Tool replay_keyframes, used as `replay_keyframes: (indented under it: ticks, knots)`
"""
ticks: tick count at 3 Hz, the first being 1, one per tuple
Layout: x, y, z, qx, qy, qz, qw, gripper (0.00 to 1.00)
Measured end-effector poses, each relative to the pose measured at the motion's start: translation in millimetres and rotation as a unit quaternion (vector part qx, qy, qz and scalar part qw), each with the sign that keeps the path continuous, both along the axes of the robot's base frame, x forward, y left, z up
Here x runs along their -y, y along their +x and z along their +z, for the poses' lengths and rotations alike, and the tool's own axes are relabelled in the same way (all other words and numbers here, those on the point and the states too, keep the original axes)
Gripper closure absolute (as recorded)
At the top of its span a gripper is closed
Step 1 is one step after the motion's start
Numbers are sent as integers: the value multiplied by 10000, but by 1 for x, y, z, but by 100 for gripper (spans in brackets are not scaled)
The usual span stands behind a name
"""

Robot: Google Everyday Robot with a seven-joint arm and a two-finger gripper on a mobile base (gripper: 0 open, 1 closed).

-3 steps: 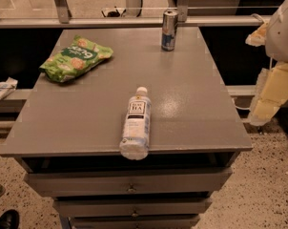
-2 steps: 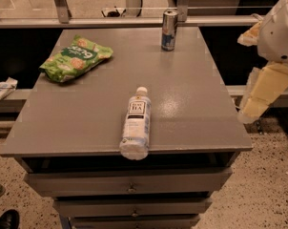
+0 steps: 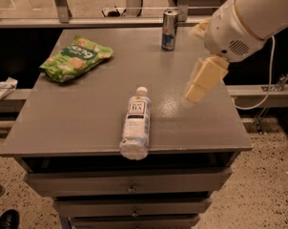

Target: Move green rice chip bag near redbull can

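The green rice chip bag lies flat at the far left of the grey table top. The redbull can stands upright at the far edge, right of the middle. My gripper hangs over the right part of the table, in front of and right of the can and far from the bag. Its cream fingers are spread apart and hold nothing. The white arm comes in from the upper right.
A clear white-labelled bottle lies on its side at the table's front edge, its base overhanging slightly. Drawers sit under the top. A metal rail runs behind the table. A crumpled wrapper lies lower left.
The arm has swung in from the right edge, leftward over the table, towards the can. The bag, can and bottle have not moved.
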State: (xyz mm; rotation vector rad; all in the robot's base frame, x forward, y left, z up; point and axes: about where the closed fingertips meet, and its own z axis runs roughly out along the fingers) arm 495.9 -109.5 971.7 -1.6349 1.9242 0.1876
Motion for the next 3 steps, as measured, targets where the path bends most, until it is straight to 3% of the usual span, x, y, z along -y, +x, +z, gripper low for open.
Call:
replay_keyframes:
  ticks: [1,2,3]
  knots:
    - [-62,25,-2,135,726,279,9969,0]
    - [-62,25,-2,135,726,279,9969,0]
    - [-83,32,-12,159,952,309,9948,0]
